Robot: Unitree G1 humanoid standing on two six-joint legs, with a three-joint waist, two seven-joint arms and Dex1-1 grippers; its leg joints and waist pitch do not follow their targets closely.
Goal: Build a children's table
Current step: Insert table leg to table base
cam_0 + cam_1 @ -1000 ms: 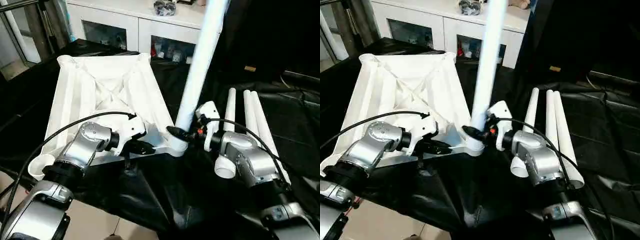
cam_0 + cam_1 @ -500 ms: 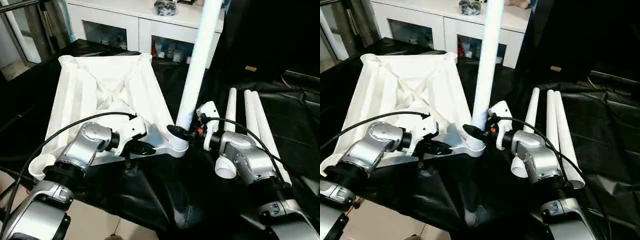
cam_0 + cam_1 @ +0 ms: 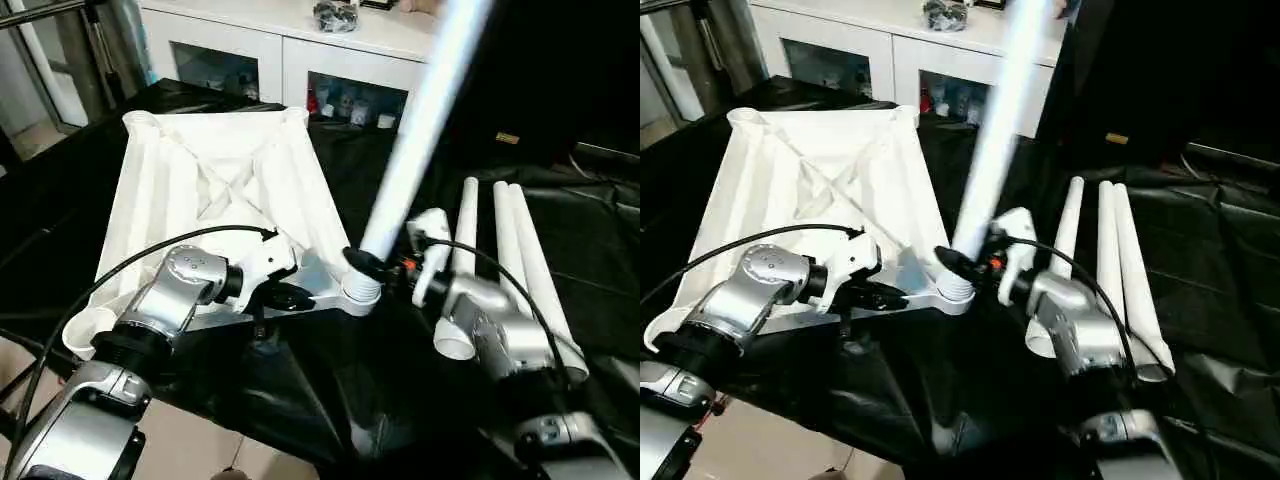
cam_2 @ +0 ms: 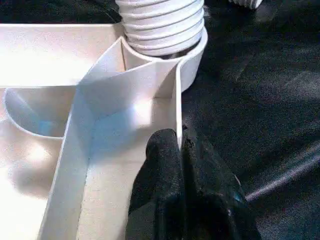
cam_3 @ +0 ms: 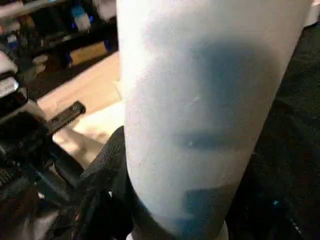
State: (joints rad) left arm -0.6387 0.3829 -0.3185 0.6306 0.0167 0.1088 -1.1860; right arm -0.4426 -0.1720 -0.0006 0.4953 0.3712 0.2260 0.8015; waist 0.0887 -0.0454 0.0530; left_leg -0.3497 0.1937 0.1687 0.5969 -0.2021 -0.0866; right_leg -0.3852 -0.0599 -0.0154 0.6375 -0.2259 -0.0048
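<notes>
Your right gripper (image 3: 385, 268) has its jaws clamped round the base of a long white plastic tube leg (image 3: 415, 140), whose threaded end sits in the near right corner socket (image 3: 358, 290) of the white plastic rectangular tabletop (image 3: 215, 190). That tabletop lies ribbed underside up on the black-draped surface (image 3: 330, 390), in front of the white cabinet (image 3: 290, 50).

Compared with half a second ago, the leg has tipped: it stood closer to upright then, and it now leans away to the right, its upper length blurred by the swing. The tabletop has not visibly shifted.

Your left gripper (image 4: 181, 150) has its jaws together, pinching the thin rim wall of the tabletop just beside that same socket, so the top is braced while the leg is worked.

Three more white tube legs (image 3: 505, 250) lie side by side on the drape beside your right forearm, untouched.

The lean suggests the leg is being wobbled or turned into its socket rather than seated square. The wrist view shows thread ridges exposed above the socket, so judge this first leg as not yet home. Bring it upright before turning further, or the thread may cross.
</notes>
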